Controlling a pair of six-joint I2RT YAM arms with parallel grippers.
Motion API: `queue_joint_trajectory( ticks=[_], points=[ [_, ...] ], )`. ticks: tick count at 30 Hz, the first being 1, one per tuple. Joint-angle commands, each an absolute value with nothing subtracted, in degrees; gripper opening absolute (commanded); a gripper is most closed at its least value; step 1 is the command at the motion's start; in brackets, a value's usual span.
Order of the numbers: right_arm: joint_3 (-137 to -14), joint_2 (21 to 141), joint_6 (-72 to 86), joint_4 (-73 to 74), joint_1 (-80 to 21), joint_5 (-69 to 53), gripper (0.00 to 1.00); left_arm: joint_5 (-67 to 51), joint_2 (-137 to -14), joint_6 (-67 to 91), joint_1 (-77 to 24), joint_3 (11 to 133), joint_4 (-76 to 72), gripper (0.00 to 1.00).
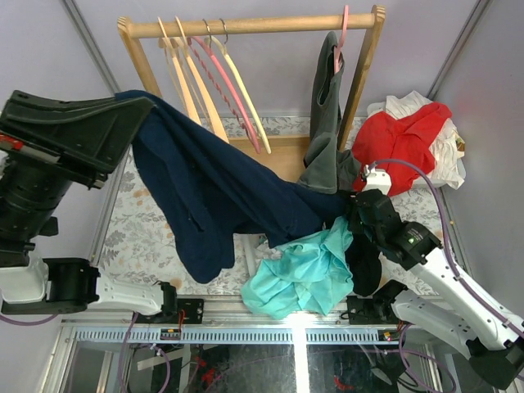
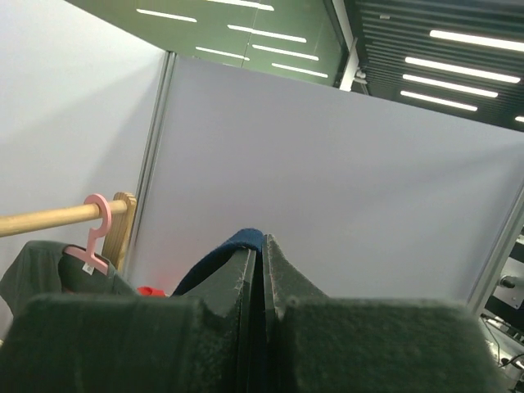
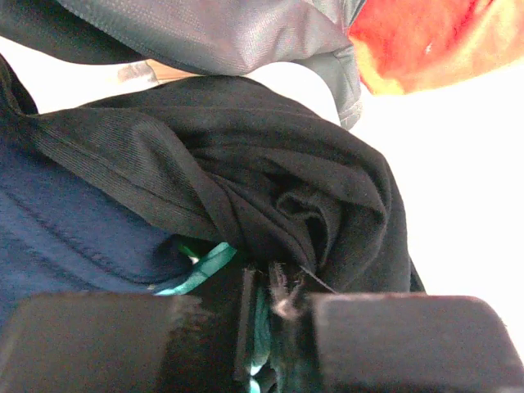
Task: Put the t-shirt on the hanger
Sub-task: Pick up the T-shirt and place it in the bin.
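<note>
The navy t-shirt point(image 1: 221, 184) hangs in a long drape from my left gripper point(image 1: 150, 101), which is raised high at the left and shut on one edge of it. That edge shows at the fingertips in the left wrist view point(image 2: 244, 238), where the left gripper point(image 2: 264, 241) is closed. The cream hanger point(image 1: 246, 98) hangs on the wooden rail, right of the pink hanger. My right gripper point(image 1: 360, 211) is at the t-shirt's lower right end. In the right wrist view the right gripper point(image 3: 264, 282) is shut on teal cloth point(image 3: 201, 266) and black cloth point(image 3: 270, 172), with the navy t-shirt point(image 3: 65, 229) beside them.
The wooden rack rail point(image 1: 270, 24) also holds two light-wood hangers point(image 1: 192, 90), a pink hanger point(image 1: 233, 98) and a grey-green top point(image 1: 326, 123) on a pink hook. A teal garment point(image 1: 307, 270), a black garment point(image 1: 364, 262) and a red and white heap point(image 1: 405, 139) lie at the right.
</note>
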State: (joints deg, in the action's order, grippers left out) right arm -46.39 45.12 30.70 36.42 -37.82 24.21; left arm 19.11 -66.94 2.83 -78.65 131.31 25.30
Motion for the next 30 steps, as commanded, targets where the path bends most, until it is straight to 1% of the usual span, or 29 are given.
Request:
queue_joint_trajectory(
  ticks=[1, 2, 3, 4, 7, 9, 10, 11, 12, 13, 14, 16, 18, 22, 27, 30],
  points=[
    [-52.33, 45.91, 25.99, 36.76, -36.48, 22.65, 0.32, 17.67, -65.12, 2.14, -78.46, 131.46, 17.06, 0.00],
    [-53.43, 45.32, 25.66, 37.21, -36.46, 19.34, 0.45, 17.62, -65.27, 2.18, -78.48, 131.48, 17.32, 0.00],
    [-54.52, 44.18, 25.37, 37.49, -36.47, 16.08, 0.55, 17.66, -65.61, 2.30, -78.49, 131.47, 17.59, 0.00],
    [-55.64, 42.69, 24.91, 37.26, -36.47, 12.69, 0.62, 17.67, -65.90, 2.29, -78.49, 131.42, 17.80, 0.00],
    [-60.10, 38.09, 23.71, 37.41, -36.50, 3.07, 0.67, 17.70, -66.95, 2.54, -78.48, 130.37, 17.84, 0.00],
    [-63.05, 36.38, 22.32, 36.62, -36.47, -6.23, 0.69, 17.43, -67.80, 2.79, -78.49, 129.72, 17.65, 0.00],
    [-63.65, 36.01, 21.83, 35.09, -36.47, -13.46, 0.70, 17.22, -68.13, 2.86, -78.49, 129.30, 17.36, 0.00],
    [-63.10, 35.90, 22.12, 32.75, -36.47, -22.46, 0.72, 17.08, -68.46, 2.90, -78.49, 128.93, 17.05, 0.00],
    [-62.05, 35.97, 23.16, 29.68, -36.47, -28.37, 0.74, 16.91, -68.95, 2.90, -78.49, 128.87, 16.86, 0.00],
    [-60.85, 36.36, 24.36, 26.65, -36.47, -33.43, 0.76, 16.72, -69.57, 2.90, -78.49, 128.78, 16.69, 0.00],
    [-59.65, 36.59, 25.46, 23.54, -36.47, -35.95, 0.77, 16.59, -70.03, 2.97, -78.49, 128.84, 16.44, 0.00],
    [-57.24, 36.76, 27.77, 17.39, -36.55, -39.44, 0.79, 16.38, -71.10, 2.91, -78.44, 129.09, 16.10, 0.00],
    [-56.23, 38.17, 28.59, 13.03, -36.61, -40.11, 0.79, 16.35, -72.15, 2.90, -78.46, 129.78, 16.08, 0.00],
    [-56.96, 42.42, 27.03, 11.74, -38.98, -38.36, 0.78, 16.26, -73.76, 2.59, -78.46, 130.85, 15.88, 0.00],
    [-57.63, 46.76, 24.83, 10.12, -46.09, -34.65, 0.79, 16.74, -74.51, 2.24, -78.48, 130.86, 15.51, 0.00],
    [-58.08, 48.71, 23.08, 9.91, -51.84, -31.62, 0.76, 17.08, -74.54, 1.97, -78.48, 130.85, 15.47, 0.00]
  ],
)
